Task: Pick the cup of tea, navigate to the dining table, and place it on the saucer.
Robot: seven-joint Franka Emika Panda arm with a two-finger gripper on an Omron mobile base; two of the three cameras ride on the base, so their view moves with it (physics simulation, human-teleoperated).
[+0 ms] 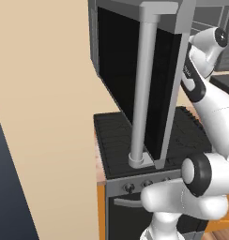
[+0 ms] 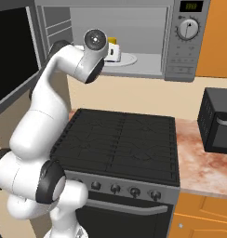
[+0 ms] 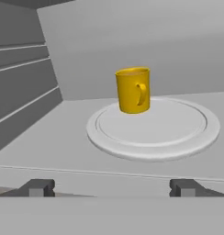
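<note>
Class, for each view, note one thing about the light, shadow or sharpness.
Hand view: flat, even light, the cup of tea sharp on the turntable, barely shadowed. Right base view: microwave interior bright, stove dark and matte. Left base view: microwave door near-black, no glare.

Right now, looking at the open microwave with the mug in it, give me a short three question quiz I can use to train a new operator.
1. True or false: the cup of tea stands upright on the turntable plate inside the microwave.
2. How does the gripper stand? A) shut on the cup B) open, short of the cup C) shut on the microwave door
3. Fill in: below the microwave sits a black ____.

Key: 1 true; 2 B; 3 stove.
</note>
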